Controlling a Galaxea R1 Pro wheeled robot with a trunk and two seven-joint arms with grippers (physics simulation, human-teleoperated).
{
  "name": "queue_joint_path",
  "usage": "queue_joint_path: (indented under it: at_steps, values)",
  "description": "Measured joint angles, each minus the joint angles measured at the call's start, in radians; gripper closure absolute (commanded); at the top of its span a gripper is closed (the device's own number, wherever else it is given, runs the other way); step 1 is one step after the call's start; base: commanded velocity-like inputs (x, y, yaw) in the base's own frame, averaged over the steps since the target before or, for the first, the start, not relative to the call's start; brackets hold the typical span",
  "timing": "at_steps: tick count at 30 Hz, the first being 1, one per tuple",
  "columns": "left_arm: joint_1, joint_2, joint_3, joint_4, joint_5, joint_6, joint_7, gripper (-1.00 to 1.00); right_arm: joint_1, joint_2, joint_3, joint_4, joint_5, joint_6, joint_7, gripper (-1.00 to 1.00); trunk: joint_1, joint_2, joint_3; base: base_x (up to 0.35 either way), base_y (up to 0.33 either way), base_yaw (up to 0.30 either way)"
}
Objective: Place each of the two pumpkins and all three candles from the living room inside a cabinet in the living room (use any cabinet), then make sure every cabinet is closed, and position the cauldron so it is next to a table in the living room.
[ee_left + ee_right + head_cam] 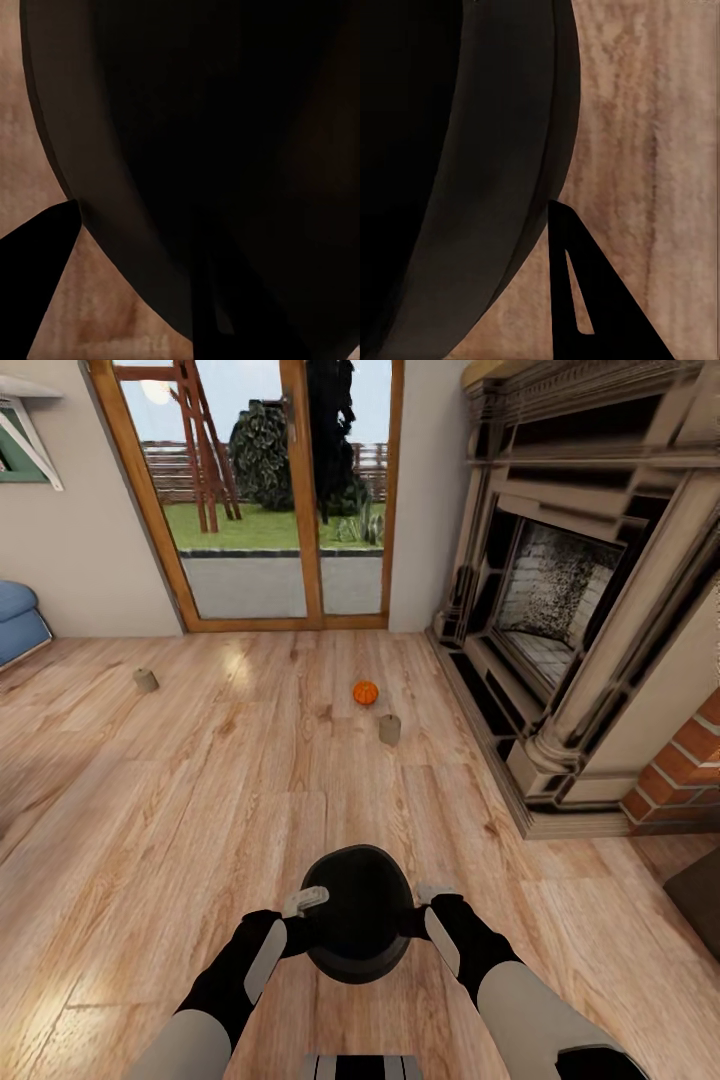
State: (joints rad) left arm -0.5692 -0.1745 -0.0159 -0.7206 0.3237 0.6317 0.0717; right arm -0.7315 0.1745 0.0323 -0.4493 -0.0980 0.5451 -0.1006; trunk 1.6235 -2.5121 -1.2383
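A: Where's the cauldron (pixel 360 912) sitting?

B: Low in the head view, between both arms, over the wood floor (pixel 150 830). Left end effector (pixel 305 903) is pressing against its left side, right end effector (pixel 432 896) against its right side. Looks like a two-sided clamp on the black bowl.

A: Are the fingers spread or pinching?

B: Can't tell for either one. Left wrist view is showing the cauldron wall (pixel 225 150) up close, with one dark fingertip (pixel 37 277) beside the rim. Right wrist view is showing the same curved wall (pixel 457 165) and one finger (pixel 585 300) just beside it, floor planks behind. Second finger of each is hidden.

A: Other task items?

B: One pumpkin (pixel 366 692) is lying on the floor ahead, centre-right. One candle (pixel 389 729) is standing just beside it, on the nearer side, toward the fireplace (pixel 560 590). A second candle (pixel 146 680) is sitting well apart on the left, near the blue sofa edge (pixel 20 622).

A: Background?

B: Glass patio door (pixel 270 490) straight ahead, brick (pixel 680 770) at right.
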Motion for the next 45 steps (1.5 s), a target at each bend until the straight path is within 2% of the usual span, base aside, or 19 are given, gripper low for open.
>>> queue_joint_path:
  at_steps: [2, 7, 18, 22, 43, 45]
  values:
    - [0.0, 0.0, 0.0, -0.001, 0.0, 0.0, 0.0, 1.0, 0.0, 0.0, 0.0, -0.003, 0.001, 0.0, 0.0, 1.0, -0.001, 0.0, 0.008, 0.0, 0.0, 0.0]
    - [0.0, 0.0, 0.0, 0.0, 0.0, 0.0, 0.0, 1.0, 0.0, 0.0, 0.0, -0.002, 0.001, 0.0, 0.0, 1.0, -0.001, 0.001, 0.008, 0.0, 0.0, 0.0]
    - [0.0, 0.0, 0.0, -0.001, 0.001, 0.0, 0.0, 1.0, -0.001, 0.0, 0.0, -0.001, 0.001, 0.001, 0.0, 1.0, -0.006, 0.003, 0.05, 0.0, 0.0, 0.0]
    - [0.0, 0.0, -0.002, -0.002, 0.005, -0.002, -0.001, 1.0, -0.001, 0.0, -0.018, -0.004, 0.031, 0.003, 0.019, 1.0, -0.008, 0.004, 0.066, 0.0, 0.0, 0.0]
    - [0.0, 0.0, -0.001, -0.001, 0.005, 0.0, -0.001, 1.0, -0.001, 0.0, -0.014, -0.002, 0.02, 0.003, 0.012, 1.0, -0.017, 0.009, 0.147, 0.0, 0.0, 0.0]
    - [0.0, 0.0, -0.001, 0.0, 0.004, 0.001, -0.001, 1.0, -0.001, 0.0, -0.014, -0.001, 0.019, 0.003, 0.012, 1.0, -0.017, 0.009, 0.147, 0.0, 0.0, 0.057]
